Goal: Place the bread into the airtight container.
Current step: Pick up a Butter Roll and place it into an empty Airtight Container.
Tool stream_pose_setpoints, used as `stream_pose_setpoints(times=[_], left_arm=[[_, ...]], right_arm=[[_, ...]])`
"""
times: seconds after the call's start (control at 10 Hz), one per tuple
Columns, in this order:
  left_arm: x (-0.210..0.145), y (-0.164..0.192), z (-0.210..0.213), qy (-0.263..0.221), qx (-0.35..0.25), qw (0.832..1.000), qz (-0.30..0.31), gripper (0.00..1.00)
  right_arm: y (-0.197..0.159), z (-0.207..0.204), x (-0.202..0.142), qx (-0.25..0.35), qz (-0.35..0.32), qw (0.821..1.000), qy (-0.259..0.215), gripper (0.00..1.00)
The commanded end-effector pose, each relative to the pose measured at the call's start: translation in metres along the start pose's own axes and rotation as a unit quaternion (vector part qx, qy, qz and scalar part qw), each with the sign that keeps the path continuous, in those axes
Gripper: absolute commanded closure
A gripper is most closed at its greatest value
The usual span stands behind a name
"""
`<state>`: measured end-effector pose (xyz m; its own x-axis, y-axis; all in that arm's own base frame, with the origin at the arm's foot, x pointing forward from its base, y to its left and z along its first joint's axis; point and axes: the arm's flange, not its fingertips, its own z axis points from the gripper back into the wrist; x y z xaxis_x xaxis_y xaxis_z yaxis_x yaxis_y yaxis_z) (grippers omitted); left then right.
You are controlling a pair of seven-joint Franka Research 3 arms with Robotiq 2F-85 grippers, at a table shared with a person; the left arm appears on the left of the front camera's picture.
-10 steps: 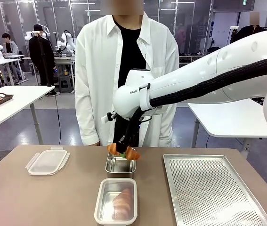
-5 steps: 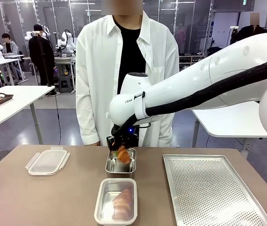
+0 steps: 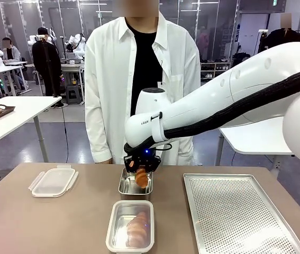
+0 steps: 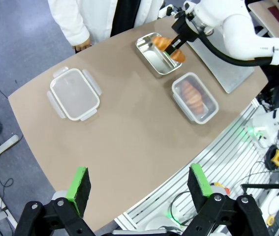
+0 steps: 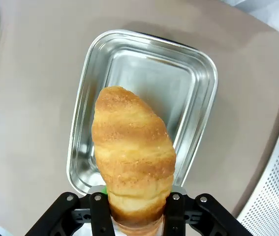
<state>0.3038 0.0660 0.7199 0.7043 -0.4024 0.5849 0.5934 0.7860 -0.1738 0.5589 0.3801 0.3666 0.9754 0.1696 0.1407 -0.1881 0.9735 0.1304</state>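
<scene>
Bread (image 3: 134,229) in container (image 3: 112,234), steel pan (image 3: 126,187) behind
</scene>
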Motion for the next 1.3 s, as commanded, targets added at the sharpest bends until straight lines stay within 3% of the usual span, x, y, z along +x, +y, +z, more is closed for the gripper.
stream_pose_setpoints(times=[0.0, 0.1, 0.2, 0.3, 0.4, 0.5, 0.6, 0.8, 1.2], left_arm=[[0.000, -0.001, 0.001, 0.000, -0.004, 1.000, -0.008, 0.00], [0.000, -0.001, 0.001, 0.000, -0.004, 1.000, -0.008, 0.00], [0.000, -0.001, 0.001, 0.000, -0.004, 1.000, -0.008, 0.00], [0.000, -0.001, 0.001, 0.000, -0.004, 1.000, -0.008, 0.00], [0.000, -0.001, 0.001, 0.000, -0.004, 1.000, -0.008, 0.00], [0.000, -0.001, 0.001, 0.000, -0.004, 1.000, -0.008, 0.00], [0.000, -0.001, 0.001, 0.000, -0.004, 1.000, -0.008, 0.00], [0.000, -0.001, 0.001, 0.000, -0.004, 1.000, -0.008, 0.00], [0.000, -0.001, 0.001, 0.000, -0.004, 1.000, -0.008, 0.00]], right_arm=[[0.006, -0.009, 0.002, -0.006, -0.020, 1.000, -0.006, 0.67], [0.006, -0.011, 0.002, -0.001, -0.019, 1.000, -0.012, 0.62], [0.006, -0.012, 0.001, -0.003, -0.020, 1.000, -0.014, 0.34], [0.006, -0.012, 0.001, -0.004, -0.019, 1.000, -0.021, 0.26], [0.007, -0.010, 0.002, -0.001, -0.016, 0.999, -0.028, 0.00], [0.008, -0.008, 0.001, -0.003, -0.014, 1.000, -0.025, 0.00], [0.007, -0.007, 0.002, -0.003, -0.012, 1.000, -0.027, 0.19], [0.003, -0.009, 0.002, 0.000, -0.008, 1.000, -0.026, 0.00], [0.005, -0.007, 0.004, 0.008, -0.005, 1.000, -0.013, 0.00]])
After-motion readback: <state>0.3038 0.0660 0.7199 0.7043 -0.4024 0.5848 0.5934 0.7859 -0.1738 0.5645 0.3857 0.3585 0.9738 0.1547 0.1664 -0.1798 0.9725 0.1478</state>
